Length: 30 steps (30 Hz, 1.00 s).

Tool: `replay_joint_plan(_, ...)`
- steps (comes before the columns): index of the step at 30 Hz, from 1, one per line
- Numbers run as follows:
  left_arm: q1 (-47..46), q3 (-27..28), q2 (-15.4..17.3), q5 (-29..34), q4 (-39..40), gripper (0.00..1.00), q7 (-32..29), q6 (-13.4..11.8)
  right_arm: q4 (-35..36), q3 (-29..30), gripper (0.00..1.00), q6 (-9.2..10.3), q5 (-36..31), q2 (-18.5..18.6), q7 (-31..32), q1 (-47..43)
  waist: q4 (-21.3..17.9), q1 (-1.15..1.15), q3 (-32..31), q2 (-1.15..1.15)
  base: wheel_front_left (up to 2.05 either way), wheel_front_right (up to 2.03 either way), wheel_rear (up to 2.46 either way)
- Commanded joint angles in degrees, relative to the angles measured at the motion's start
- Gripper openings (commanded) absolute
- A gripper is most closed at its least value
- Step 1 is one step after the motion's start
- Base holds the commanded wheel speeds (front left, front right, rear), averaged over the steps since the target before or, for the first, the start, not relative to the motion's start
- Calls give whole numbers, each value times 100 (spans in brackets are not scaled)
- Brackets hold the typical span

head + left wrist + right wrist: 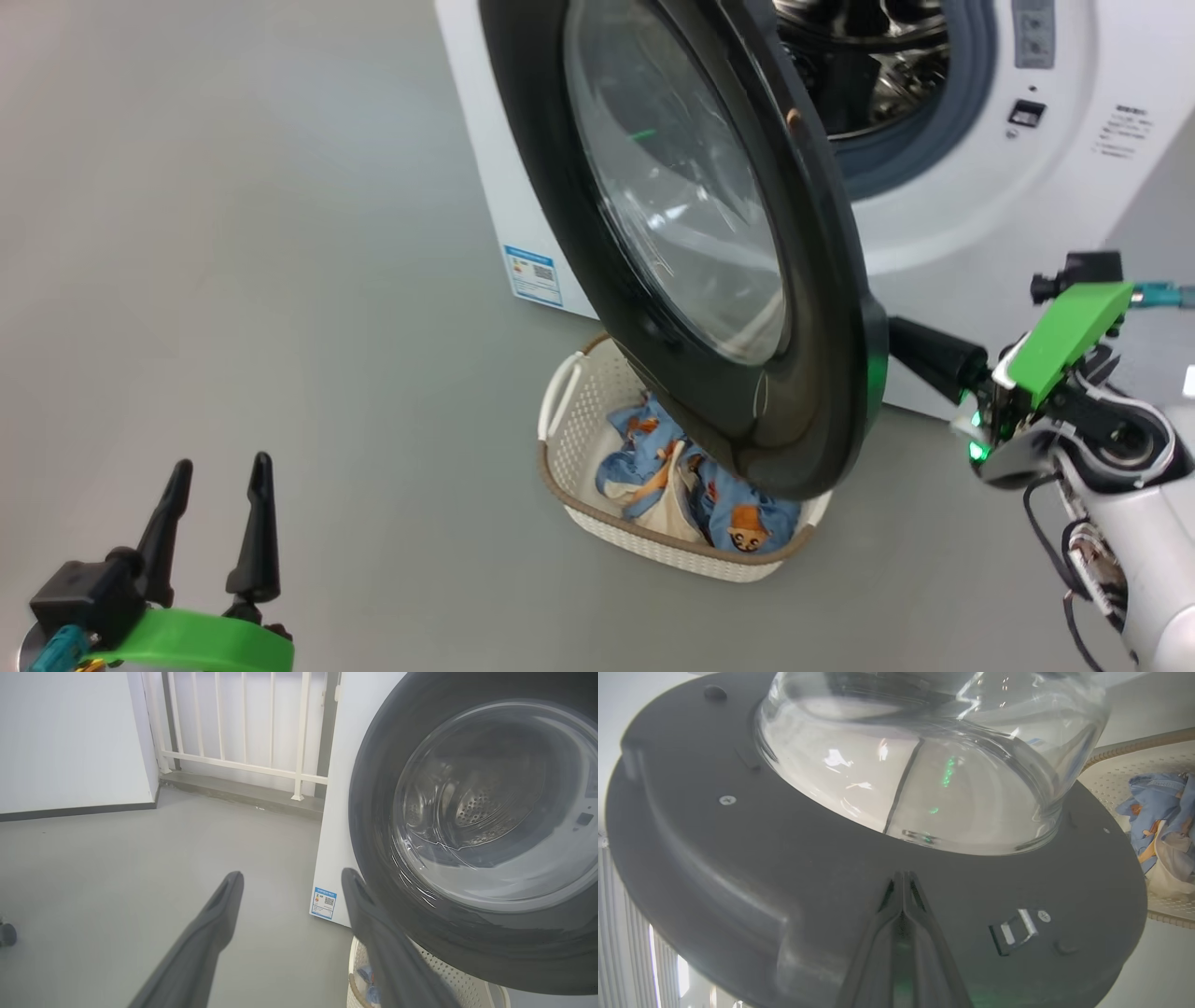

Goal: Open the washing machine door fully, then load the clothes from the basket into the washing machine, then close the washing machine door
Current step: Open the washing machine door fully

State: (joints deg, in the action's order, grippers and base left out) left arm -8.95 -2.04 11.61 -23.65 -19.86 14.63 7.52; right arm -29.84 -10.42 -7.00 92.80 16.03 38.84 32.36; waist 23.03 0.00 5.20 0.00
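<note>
Step in hand: opening the door, the first part of the task.

- The washing machine door [709,261] is standing partly open, swung out from the washing machine [934,205] and hanging over the basket [653,549].
- The right gripper [901,338] is reaching in from the right. Its jaws are pinched together with nothing between them, and the tips are pressing on the door's dark inner face, just below the glass bowl [924,765] and beside the metal latch [1015,931].
- The left gripper [222,462] is hovering well above the grey floor [233,233], well apart from everything, with its jaws spread wide and empty.
- The clothes [653,457] are lying bunched in the basket on the floor in front of the machine, partly hidden by the door's lower edge.
- The steel drum [887,56] is showing behind the door; I cannot tell if anything is inside.

Judgement: the door is looking not yet fully open, and loading is not yet begun. The next move is calling for the right arm to push the door further round on its hinge until it is clear of the basket. While the door is overhanging the basket, it is likely blocking a clean reach for the clothes.
</note>
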Motion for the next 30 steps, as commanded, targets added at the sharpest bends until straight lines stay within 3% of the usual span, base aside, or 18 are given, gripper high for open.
replay_joint_plan(1,-7,220,155,80,64,100,37,-4,226,-53,0,-48,74,-94,91,-118,196,0,-140,0,0,0,0)
replay_joint_plan(13,79,221,176,148,1,100,37,-42,537,-72,0,-48,232,-321,303,-603,725,0,-343,0,0,0,0)
replay_joint_plan(30,282,459,251,44,254,100,37,-181,447,-382,0,-48,229,-970,723,-295,811,0,-254,0,0,0,0)
